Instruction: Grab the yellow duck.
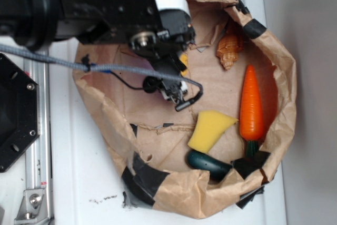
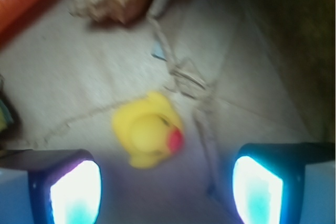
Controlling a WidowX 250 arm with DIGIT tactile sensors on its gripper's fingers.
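The yellow duck lies on the brown paper floor, its red-orange beak pointing right. It sits just ahead of my gripper, roughly centred between the two fingers, which are spread wide with nothing between them. In the exterior view my gripper hangs over the back of the paper-lined bin. It covers most of the yellow duck, of which only a small yellow patch shows.
An orange carrot lies along the bin's right side. A tan seashell rests at the back, and a yellow sponge and a dark green object lie at the front. Crumpled paper walls ring the floor.
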